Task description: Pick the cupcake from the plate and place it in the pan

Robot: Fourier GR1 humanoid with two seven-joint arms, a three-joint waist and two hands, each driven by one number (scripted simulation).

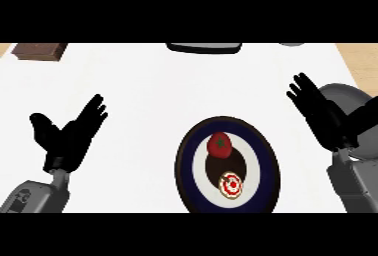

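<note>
A round plate (193, 165) with a dark rim, a white ring and a dark centre lies at the lower middle of the white counter. On it sit a red tomato-like object (219, 144) and, nearer to me, a small cupcake (232, 185) with white and red topping. The grey pan (347, 96) shows at the right edge, largely hidden behind my right hand (319, 116). That hand is open with straight fingers, right of the plate. My left hand (68, 134) is open, fingers up, well left of the plate.
A brown block (38, 50) lies at the far left corner. A dark tray-like object (204, 47) sits at the far edge in the middle. A small grey item (291, 44) shows at the far right. Wooden floor (362, 57) borders the counter's right side.
</note>
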